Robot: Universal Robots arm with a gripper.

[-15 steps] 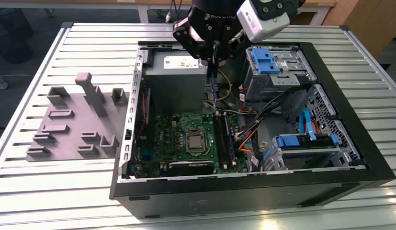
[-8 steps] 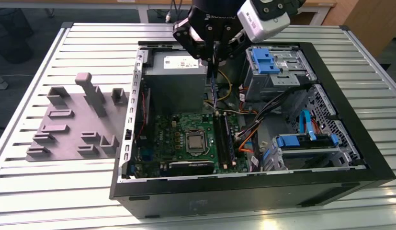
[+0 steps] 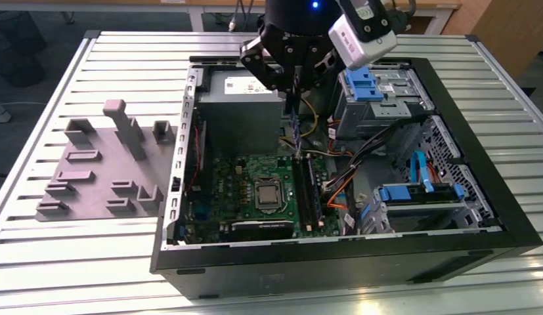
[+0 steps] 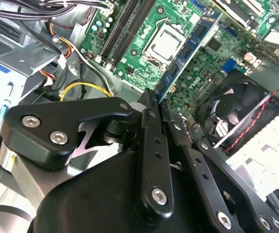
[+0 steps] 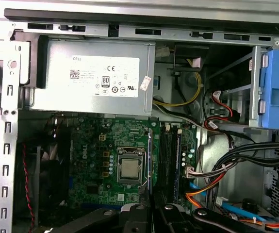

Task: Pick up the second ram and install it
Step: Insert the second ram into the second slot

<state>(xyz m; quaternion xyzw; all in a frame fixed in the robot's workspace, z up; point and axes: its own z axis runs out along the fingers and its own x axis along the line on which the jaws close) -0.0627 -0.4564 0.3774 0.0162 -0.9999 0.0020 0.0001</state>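
The gripper [image 3: 295, 88] is shut tight on the second ram [image 3: 296, 128], a thin blue stick. It hangs straight down inside the open PC case [image 3: 481, 164], above the green motherboard [image 3: 253, 190] and next to the grey power supply [image 3: 240, 105]. The grey fixture [image 3: 105, 164] sits on the table [image 3: 69, 262], outside the case.

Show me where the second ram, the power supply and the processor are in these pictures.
second ram [image 4: 185, 54]: second wrist view, middle of its blue board.
power supply [image 5: 57, 97]: first wrist view, grey face.
processor [image 5: 129, 169]: first wrist view, metal lid.
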